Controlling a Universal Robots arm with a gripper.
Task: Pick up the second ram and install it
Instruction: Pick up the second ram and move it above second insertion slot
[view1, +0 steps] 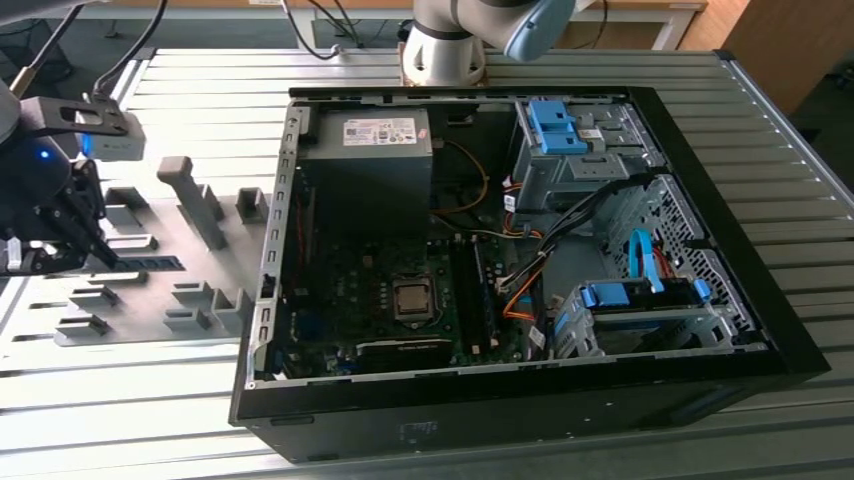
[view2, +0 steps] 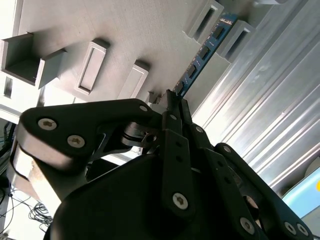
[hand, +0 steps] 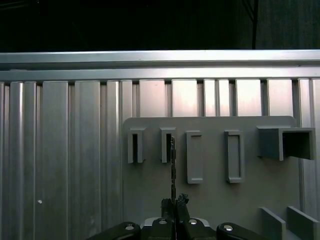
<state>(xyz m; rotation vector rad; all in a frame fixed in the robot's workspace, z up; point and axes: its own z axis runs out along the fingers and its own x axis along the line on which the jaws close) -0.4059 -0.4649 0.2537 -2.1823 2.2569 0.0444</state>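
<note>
Over at nine o'clock from the open black metal computer case (view1: 534, 400) in the exterior view, the black multi-link gripper (view1: 60, 235) is above the flat grey fixture plate (view1: 147, 300). It has the second ram (view2: 202, 55), a long, thin blue circuit-board stick with a row of black chips.

In the second wrist view the fingers (view2: 176, 107) are pinched nearly together on the near end of the stick. The far end is in the air, seen between two raised grey holder blocks (view2: 202, 20) on the plate. The first wrist view shows the board edge-on, a thin dark line running out from between the tips. So the gripper is clamped on the second ram, which by my reading has left its holder.

To pick a stick like this well, I'd say:

- **Pull:** it wants to be straight along the holder's walls, with no twist. A board gripped at one end could pivot or snag on a block.
- **Grip:** it should stay square on the board's flat faces.
- **Speed:** slow is best until the far end is free.

The green motherboard (view1: 387, 270) sits well apart inside the case, at three o'clock from the gripper.
</note>
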